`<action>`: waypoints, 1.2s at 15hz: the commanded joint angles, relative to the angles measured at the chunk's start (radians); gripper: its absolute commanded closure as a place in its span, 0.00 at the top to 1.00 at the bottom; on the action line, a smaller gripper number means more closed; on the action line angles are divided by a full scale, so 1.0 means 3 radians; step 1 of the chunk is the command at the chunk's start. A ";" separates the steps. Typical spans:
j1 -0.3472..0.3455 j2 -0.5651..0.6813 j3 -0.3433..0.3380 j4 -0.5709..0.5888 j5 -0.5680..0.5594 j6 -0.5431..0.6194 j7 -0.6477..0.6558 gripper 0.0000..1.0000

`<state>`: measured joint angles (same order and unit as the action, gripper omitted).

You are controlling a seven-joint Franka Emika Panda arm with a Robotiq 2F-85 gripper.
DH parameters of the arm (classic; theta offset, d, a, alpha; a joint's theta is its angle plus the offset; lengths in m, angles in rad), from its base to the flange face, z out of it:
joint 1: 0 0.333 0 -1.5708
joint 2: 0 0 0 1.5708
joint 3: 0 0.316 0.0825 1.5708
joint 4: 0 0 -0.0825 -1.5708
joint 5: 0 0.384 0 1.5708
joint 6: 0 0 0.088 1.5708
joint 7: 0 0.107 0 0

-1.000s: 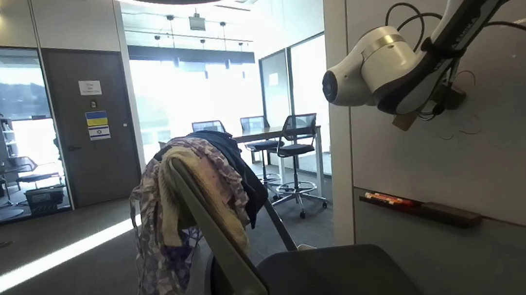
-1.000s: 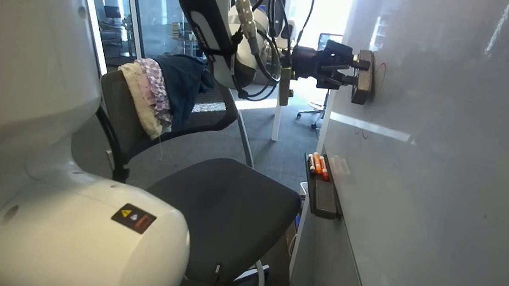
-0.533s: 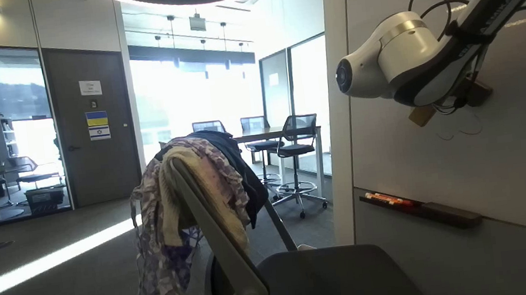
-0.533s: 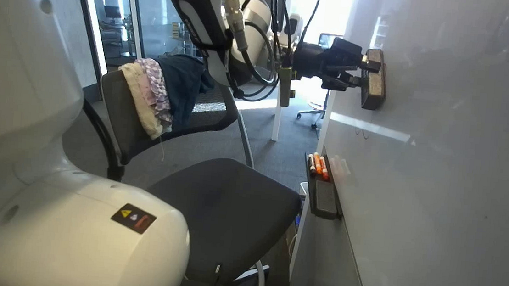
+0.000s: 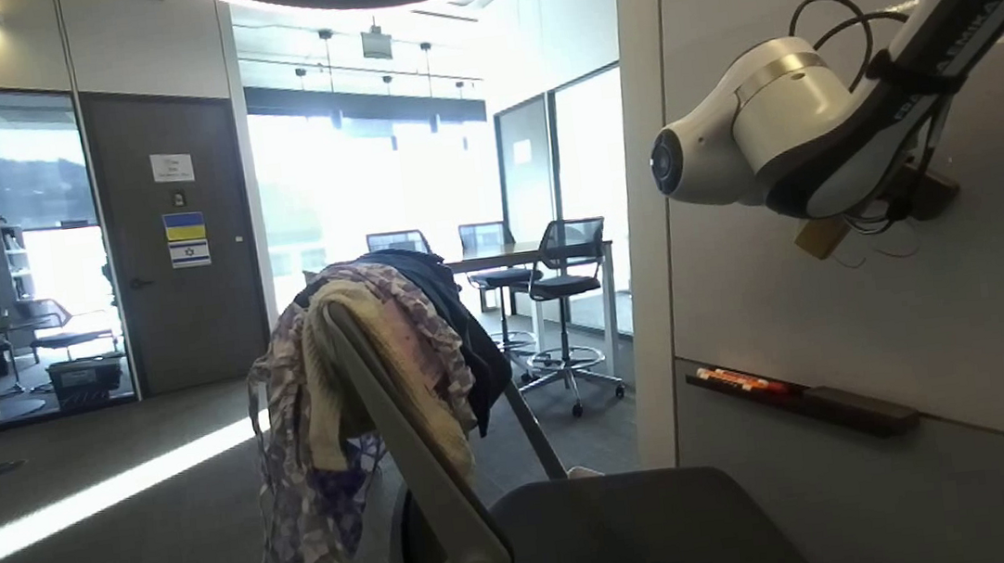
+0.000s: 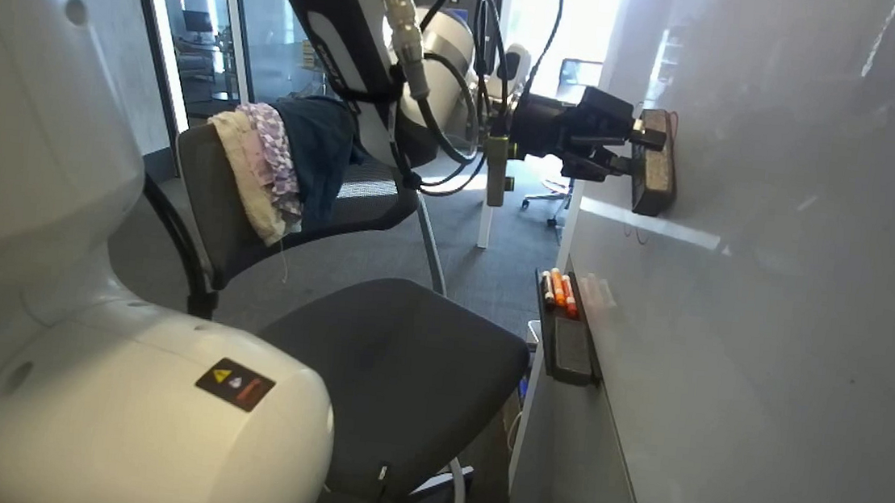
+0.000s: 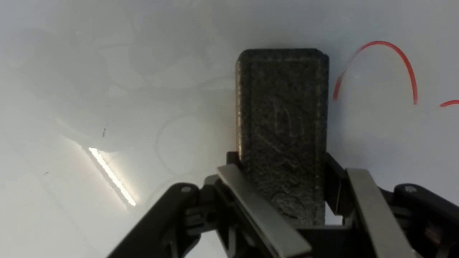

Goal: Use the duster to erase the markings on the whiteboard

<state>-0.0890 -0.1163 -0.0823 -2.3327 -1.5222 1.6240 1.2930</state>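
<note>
Wrist view: fingers [image 7: 335, 184] pinch duster [image 7: 283, 118] by its long sides, in front of whiteboard [image 7: 376, 143], contact unclear. Red markings [image 7: 410, 71] beside duster, at its 2 o'clock.

In the wrist view, the dark, speckled, block-shaped duster [image 7: 281, 107] is pointing its long axis toward twelve o'clock, and both long sides are being gripped toward the six o'clock end. The glossy whiteboard [image 7: 186, 53] is standing upright behind it; contact is not showing clearly. The red markings [image 7: 381, 43] are forming an arch at the duster's two o'clock, facing its open side toward six and thinning at ten, plus a short stroke near three. In an exterior view, thin curves [image 5: 899, 256] are showing toward seven o'clock from the duster.
</note>
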 commanded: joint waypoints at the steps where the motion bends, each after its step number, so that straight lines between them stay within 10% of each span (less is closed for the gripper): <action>1: 0.0013 0.0016 -0.0023 0.0146 0.0020 -0.0031 -0.0120 0.31; 18: 0.0426 -0.0347 0.0138 -0.0264 0.1199 0.1966 -0.1586 0.31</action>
<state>0.0409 -0.2383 -0.0248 -2.3743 -1.2123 2.0779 0.8729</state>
